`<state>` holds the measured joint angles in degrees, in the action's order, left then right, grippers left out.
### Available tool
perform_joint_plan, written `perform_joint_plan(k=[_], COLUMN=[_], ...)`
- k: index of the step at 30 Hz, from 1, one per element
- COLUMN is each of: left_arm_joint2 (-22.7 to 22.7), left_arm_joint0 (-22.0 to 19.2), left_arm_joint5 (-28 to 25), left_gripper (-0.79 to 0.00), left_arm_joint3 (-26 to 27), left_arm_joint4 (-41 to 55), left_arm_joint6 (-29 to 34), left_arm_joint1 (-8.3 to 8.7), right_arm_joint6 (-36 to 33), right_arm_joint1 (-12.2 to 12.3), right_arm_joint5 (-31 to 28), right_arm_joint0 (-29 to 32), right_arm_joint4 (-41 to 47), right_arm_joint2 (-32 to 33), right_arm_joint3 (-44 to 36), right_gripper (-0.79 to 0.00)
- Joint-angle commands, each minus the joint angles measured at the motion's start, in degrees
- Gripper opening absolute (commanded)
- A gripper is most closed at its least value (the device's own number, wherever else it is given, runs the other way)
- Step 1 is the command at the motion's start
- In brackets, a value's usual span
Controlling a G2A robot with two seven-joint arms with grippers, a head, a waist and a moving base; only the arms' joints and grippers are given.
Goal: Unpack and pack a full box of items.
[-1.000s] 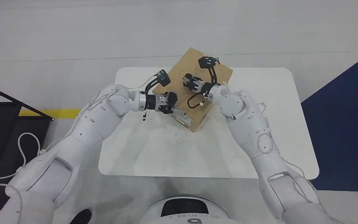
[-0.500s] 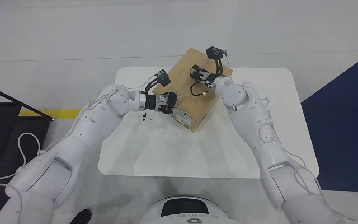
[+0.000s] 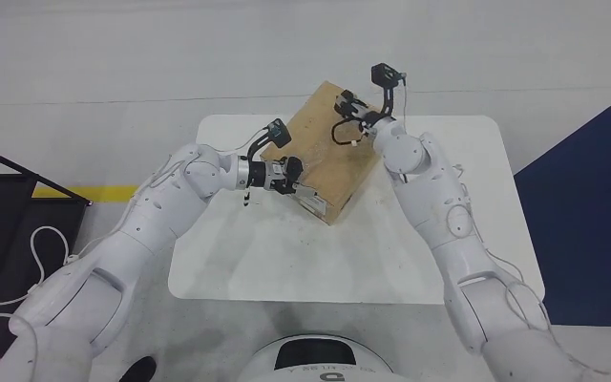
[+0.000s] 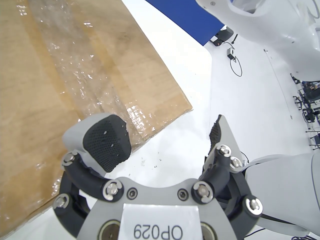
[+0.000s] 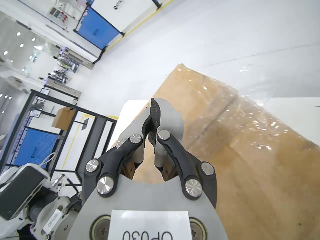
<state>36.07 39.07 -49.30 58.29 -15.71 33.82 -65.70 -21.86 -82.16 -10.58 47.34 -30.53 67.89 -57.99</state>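
Left pincer spread wide, arm bent inward; right pincer pressed closed, arm stretched forward.

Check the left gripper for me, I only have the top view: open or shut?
Observer: Open. The left wrist view shows the left gripper with its jaws spread wide, nothing between them.
Operator: Box top taped?
Observer: Yes. Wrinkled clear tape runs along the seam of the box, down to the corner by that gripper.
Operator: Right gripper?
Observer: Shut. The right wrist view shows the right gripper with its jaws pressed together over the box, nothing visible between them.
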Motion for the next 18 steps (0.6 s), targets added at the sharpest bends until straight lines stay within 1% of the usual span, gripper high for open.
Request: perform_joint_plan(k=[1, 6, 11, 14, 18], left_arm_joint2=[0.0, 0.0, 0.0, 0.0, 0.0], left_arm_joint0=[0.0, 0.0, 0.0, 0.0, 0.0], left_arm_joint5=[0.0, 0.0, 0.0, 0.0, 0.0], left_gripper=[0.000, 0.000, 0.000, 0.000, 0.000], left_arm_joint3=[0.0, 0.0, 0.0, 0.0, 0.0], left_arm_joint4=[0.0, 0.0, 0.0, 0.0, 0.0], left_arm_joint6=[0.0, 0.0, 0.0, 0.0, 0.0], left_arm_joint1=[0.00, 0.00, 0.00, 0.00, 0.00], right_arm_joint6=[-3.7, -9.5, -12.7, -13.2, -11.9], right_arm_joint1=[0.4, 1.0, 1.0, 1.0, 1.0], right_arm_joint5=[-3.3, -5.1, -6.4, -4.2, -0.1], right_arm_joint0=[1.9, 5.0, 5.8, 5.3, 3.6], right_arm_joint4=[0.5, -1.9, -0.8, -1.8, -2.1], right_arm_joint2=[0.1, -1.1, -2.6, -3.2, -2.8], right_arm_joint3=[-2.0, -5.6, -6.3, -5.2, -2.7], right_gripper=[-0.785, -0.785, -0.785, -0.785, -0.785])
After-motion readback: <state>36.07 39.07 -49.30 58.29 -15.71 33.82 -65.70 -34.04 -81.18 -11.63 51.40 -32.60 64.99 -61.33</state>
